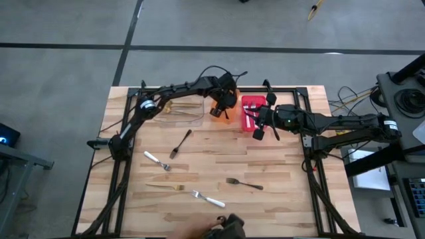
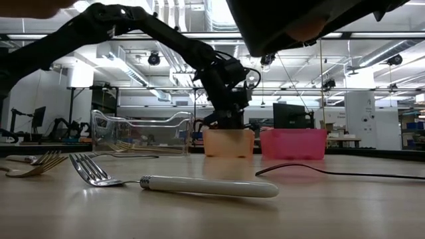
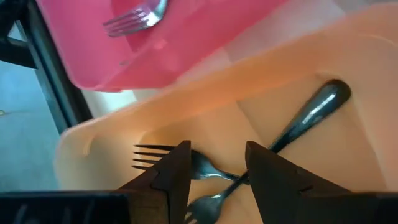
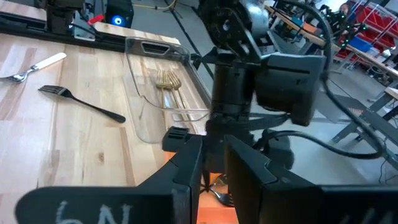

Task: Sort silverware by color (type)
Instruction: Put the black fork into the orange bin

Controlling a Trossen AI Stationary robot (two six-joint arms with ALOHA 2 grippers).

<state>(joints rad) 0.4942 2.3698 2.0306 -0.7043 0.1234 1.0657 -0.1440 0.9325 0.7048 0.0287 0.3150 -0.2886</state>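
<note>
On the wooden table [image 1: 279,166], five utensils are still lying loose, well in front of the orange bin [image 1: 224,114]. The left gripper [image 3: 216,163] is hanging over it, jaws released — black forks [image 3: 249,168] are resting inside. I cannot tell the right gripper's [image 4: 213,162] jaws, beside the orange bin.

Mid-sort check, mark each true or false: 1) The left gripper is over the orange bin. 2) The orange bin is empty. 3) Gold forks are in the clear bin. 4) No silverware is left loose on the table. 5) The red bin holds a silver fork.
1) True: the left gripper is over the orange bin, fingers apart.
2) False: two black forks lie in it.
3) True: gold forks lie in the clear bin.
4) False: several remain, such as a black fork and a white-handled fork.
5) True: a silver fork lies in the red bin.
</note>
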